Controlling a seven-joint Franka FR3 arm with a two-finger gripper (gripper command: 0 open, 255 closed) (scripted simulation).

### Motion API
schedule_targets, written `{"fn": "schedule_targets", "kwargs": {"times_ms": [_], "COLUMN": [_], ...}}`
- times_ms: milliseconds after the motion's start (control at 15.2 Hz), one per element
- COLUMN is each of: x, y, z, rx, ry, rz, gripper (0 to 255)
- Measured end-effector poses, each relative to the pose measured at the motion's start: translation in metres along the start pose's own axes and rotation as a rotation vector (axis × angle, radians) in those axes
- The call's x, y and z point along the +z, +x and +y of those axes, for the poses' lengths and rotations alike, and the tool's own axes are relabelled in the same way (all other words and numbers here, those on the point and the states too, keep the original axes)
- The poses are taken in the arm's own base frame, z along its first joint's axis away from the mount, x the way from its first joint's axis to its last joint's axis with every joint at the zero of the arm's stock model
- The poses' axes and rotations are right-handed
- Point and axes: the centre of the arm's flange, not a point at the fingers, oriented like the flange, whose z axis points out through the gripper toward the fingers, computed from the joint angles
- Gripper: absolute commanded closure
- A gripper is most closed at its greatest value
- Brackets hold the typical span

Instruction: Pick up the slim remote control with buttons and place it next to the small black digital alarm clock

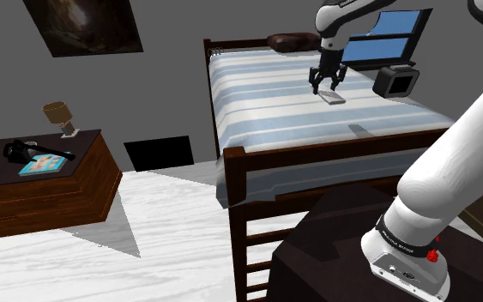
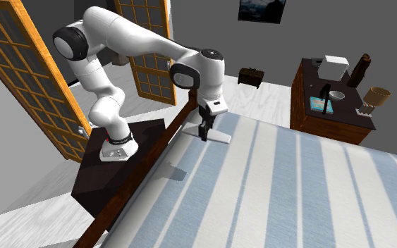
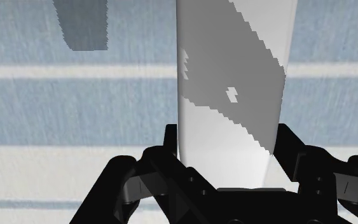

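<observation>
A slim plain white remote (image 1: 335,98) hangs a little above the striped bed, and my gripper (image 1: 327,84) is shut on the middle of it. Its shadow falls on the cover below. Further toward the shoulder view's right, the small black alarm clock (image 1: 395,81) stands on the bed near the window, apart from the remote. From the second exterior view, the gripper (image 2: 205,132) holds the remote (image 2: 218,137) just inside the bed's wooden rail. In the wrist view the white remote (image 3: 231,95) runs out from between both black fingers (image 3: 170,139), which clasp its sides.
The bed (image 1: 265,111) has a blue-and-white striped cover, a dark pillow (image 1: 292,41) at its head and a wooden footboard (image 1: 316,154). A wooden dresser (image 1: 51,184) with a lamp and small items stands at the shoulder view's left. The dark stand (image 2: 126,165) sits beside the bed rail.
</observation>
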Motion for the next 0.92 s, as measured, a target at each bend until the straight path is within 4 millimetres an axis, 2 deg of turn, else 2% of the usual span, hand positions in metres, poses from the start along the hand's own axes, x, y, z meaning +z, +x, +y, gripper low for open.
{"fn": "schedule_targets", "kwargs": {"times_ms": [924], "x": [-0.074], "y": [-0.001], "z": [0.000], "rx": [0.000], "ry": [0.000], "rz": [0.000], "gripper": [255]}}
